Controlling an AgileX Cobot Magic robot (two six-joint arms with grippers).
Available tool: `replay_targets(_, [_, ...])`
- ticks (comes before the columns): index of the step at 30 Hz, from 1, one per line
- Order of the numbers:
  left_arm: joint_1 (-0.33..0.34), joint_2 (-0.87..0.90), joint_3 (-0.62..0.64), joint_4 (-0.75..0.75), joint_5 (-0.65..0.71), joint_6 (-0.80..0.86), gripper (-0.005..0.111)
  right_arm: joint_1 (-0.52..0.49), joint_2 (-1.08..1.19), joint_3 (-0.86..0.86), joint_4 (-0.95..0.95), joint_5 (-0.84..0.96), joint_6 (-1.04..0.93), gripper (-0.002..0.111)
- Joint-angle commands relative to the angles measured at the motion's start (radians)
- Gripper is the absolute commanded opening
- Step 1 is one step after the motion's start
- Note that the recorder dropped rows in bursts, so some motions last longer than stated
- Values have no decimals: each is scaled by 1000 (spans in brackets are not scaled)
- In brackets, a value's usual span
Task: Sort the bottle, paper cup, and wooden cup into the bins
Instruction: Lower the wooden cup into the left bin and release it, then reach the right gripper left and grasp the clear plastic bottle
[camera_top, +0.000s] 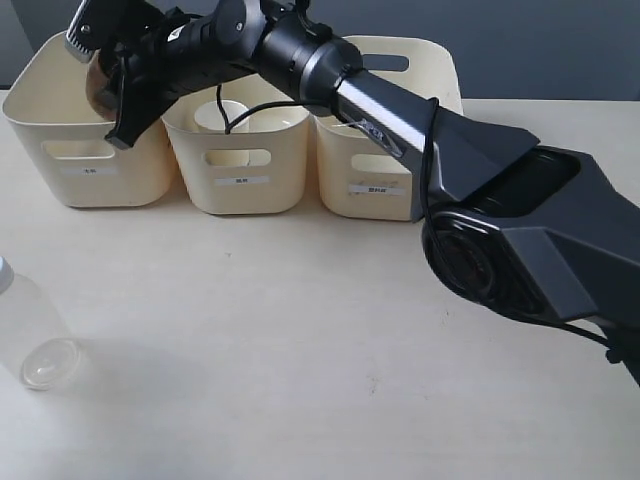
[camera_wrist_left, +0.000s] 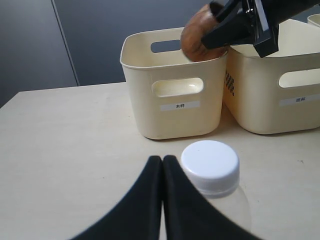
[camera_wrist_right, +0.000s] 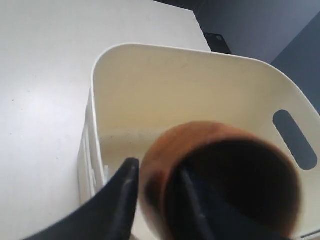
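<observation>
The wooden cup (camera_top: 101, 88) hangs tilted over the left bin (camera_top: 140, 165), with my right gripper (camera_top: 108, 108) shut on its wall. In the right wrist view one finger is inside the wooden cup (camera_wrist_right: 220, 175) and the other outside, the right gripper (camera_wrist_right: 157, 175) being above the bin's cream interior (camera_wrist_right: 150, 90). The paper cup (camera_top: 224, 113) stands in the middle bin (camera_top: 200, 160). The clear bottle (camera_top: 30, 335) stands at the table's left edge. My left gripper (camera_wrist_left: 162, 161) is shut beside the bottle's white cap (camera_wrist_left: 210, 162), holding nothing.
The right bin (camera_top: 350, 165) stands beside the middle one, partly behind the right arm (camera_top: 400, 110) that reaches across all three. From the left wrist, the left bin (camera_wrist_left: 172, 117) and middle bin (camera_wrist_left: 270, 110) stand just beyond the bottle.
</observation>
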Motion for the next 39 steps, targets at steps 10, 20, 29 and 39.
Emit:
replay_targets(10, [-3,-3,-1,-2,-14,-3,0,-3,-48,-9,19,14,19,45])
replay_targets(20, [-3,-3,-1,-2,-14,-3,0,-3,-250,-9,60,331,19,45])
replay_targets(29, [-3,-3,-1,0,-14,-3,0,-3,-279,23,26,572,100,36])
replay_targets(39, [-3,-3,-1,-2,-14,-3,0,-3,-293,316,67,572,-10,28])
